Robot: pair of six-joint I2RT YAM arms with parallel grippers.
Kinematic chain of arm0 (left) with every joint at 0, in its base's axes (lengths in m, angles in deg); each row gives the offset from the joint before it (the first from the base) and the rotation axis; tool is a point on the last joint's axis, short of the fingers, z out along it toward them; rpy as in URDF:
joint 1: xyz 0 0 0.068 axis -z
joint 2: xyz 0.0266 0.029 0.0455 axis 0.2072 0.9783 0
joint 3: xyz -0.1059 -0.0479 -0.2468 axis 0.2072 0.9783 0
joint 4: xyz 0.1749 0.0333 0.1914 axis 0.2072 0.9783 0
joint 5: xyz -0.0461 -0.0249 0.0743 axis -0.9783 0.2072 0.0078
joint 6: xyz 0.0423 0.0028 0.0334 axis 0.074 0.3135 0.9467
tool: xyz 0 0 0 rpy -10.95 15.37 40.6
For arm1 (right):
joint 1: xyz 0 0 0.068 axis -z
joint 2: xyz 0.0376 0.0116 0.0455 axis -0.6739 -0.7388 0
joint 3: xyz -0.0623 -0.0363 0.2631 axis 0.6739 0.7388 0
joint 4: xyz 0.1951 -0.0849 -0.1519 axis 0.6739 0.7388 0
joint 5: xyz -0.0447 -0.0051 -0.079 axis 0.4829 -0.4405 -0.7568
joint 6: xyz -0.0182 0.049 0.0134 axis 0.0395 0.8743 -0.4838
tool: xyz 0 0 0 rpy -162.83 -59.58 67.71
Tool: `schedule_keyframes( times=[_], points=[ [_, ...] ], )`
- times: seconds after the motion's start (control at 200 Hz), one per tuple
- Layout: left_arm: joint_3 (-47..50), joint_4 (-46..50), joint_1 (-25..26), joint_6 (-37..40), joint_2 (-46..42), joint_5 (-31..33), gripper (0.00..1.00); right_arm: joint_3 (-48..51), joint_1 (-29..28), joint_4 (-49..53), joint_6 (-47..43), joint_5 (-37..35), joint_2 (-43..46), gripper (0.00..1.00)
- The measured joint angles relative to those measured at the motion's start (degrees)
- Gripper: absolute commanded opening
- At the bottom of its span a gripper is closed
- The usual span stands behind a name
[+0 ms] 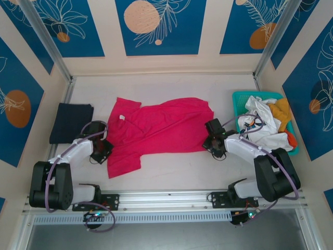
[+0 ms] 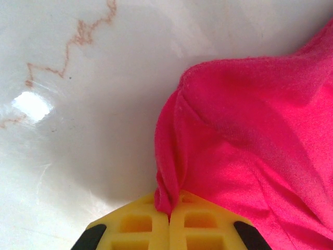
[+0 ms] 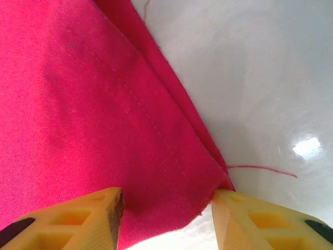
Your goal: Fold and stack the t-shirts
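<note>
From where I stand, bare table (image 1: 166,86) runs as a broad strip behind the pink t-shirt (image 1: 161,127), with another along the near side between the arms. On the left, the folded navy t-shirt (image 1: 70,122) blocks the way, just beside the left gripper (image 2: 169,217) pinched on pink cloth. On the right, the teal basket (image 1: 239,99), heaped with a white t-shirt (image 1: 265,125) and a yellow-orange t-shirt (image 1: 283,110), crowds the right gripper (image 3: 166,208), jaws apart over the hem.

magenta t-shirt (image 1: 161,127), navy t-shirt (image 1: 71,123), teal basket (image 1: 242,98)
</note>
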Motion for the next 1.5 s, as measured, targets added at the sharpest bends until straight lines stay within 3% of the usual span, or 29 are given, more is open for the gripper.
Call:
schedule_keyframes(
  times=[0.06, 0.22, 0.455, 0.68, 0.84, 0.985, 1.185, 1.35, 1.5],
  points=[
    [0.00, 0.02, 0.00, 0.02, -0.31, 0.00, 0.00, -0.59, 0.26, -0.28, -0.22, -0.24, -0.72, 0.39],
    [0.00, 0.02, 0.00, 0.00, -1.20, 0.00, 0.00, -1.14, 1.36, -1.99, -0.42, -0.46, -2.32, 0.00],
    [0.02, 0.26, 0.00, 0.00, -4.90, 0.39, 0.00, -1.09, 0.31, -1.68, -1.55, -1.53, 2.36, 0.00],
    [-0.98, 7.23, 0.00, -0.04, -16.98, 3.98, 0.00, -0.66, -2.91, 2.93, -2.58, -5.07, 23.08, 0.00],
    [-7.19, 16.22, 0.02, -0.09, -25.42, 6.27, 0.00, -0.63, -4.26, 7.21, -5.16, -7.39, 39.67, 0.00],
    [-14.95, 21.75, 0.04, 1.03, -26.75, 7.45, 0.00, -3.43, -4.46, 9.81, -8.44, -8.02, 46.47, 0.00],
    [-21.66, 22.32, 0.04, 5.09, -19.52, 7.74, 0.00, -11.85, -2.86, 10.32, -14.12, -8.63, 37.16, 0.00],
    [-26.95, 18.01, 0.04, 8.94, -5.92, 7.80, 0.00, -18.38, 5.53, 6.60, -18.78, -2.64, 19.69, 0.00],
    [-36.06, 13.38, 0.04, 12.02, 8.17, 8.61, 0.00, -26.10, 8.57, 1.95, -21.59, 0.55, 3.15, 0.00]
  ],
)
